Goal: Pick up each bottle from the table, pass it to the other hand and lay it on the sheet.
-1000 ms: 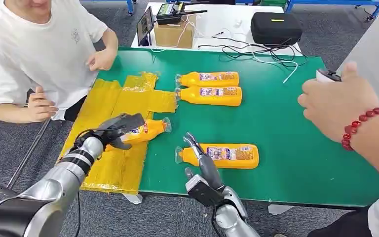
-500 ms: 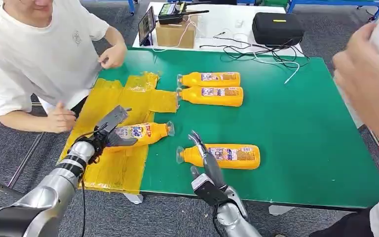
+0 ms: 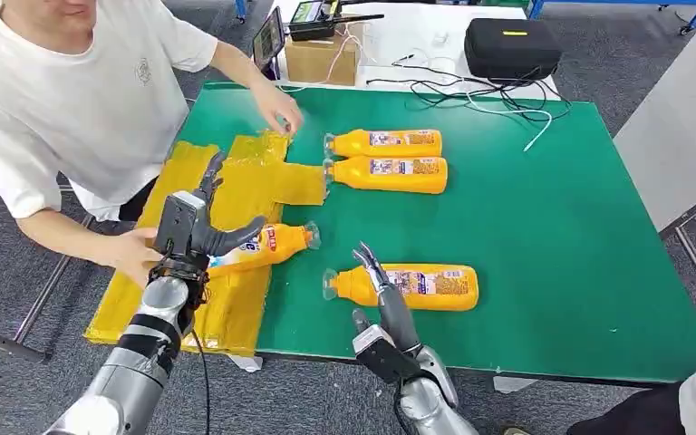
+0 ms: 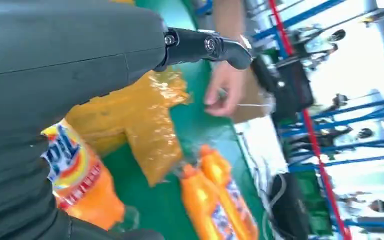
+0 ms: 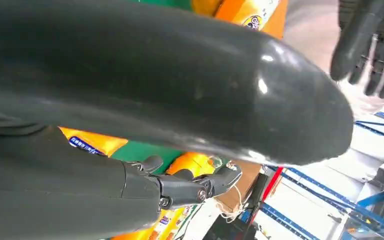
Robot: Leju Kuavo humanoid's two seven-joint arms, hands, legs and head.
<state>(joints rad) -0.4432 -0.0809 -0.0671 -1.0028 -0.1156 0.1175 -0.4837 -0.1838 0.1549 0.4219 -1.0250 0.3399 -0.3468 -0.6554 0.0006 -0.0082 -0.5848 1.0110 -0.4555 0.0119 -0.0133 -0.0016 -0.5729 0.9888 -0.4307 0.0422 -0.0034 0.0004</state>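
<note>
— What's on the left of the frame?
— The left hand (image 3: 190, 231) hovers, fingers spread, holding nothing, over a bottle (image 3: 267, 245) lying half on the yellow sheet (image 3: 236, 181). A person's hand (image 3: 136, 256) sits just beside it.
— And further right?
— Lower centre, the right hand (image 3: 382, 313) is open at another bottle (image 3: 417, 285) — two bottles (image 3: 390, 159) lie together above.

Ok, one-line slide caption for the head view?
Left hand open over a bottle lying at the sheet edge; right hand open beside another bottle.
</note>
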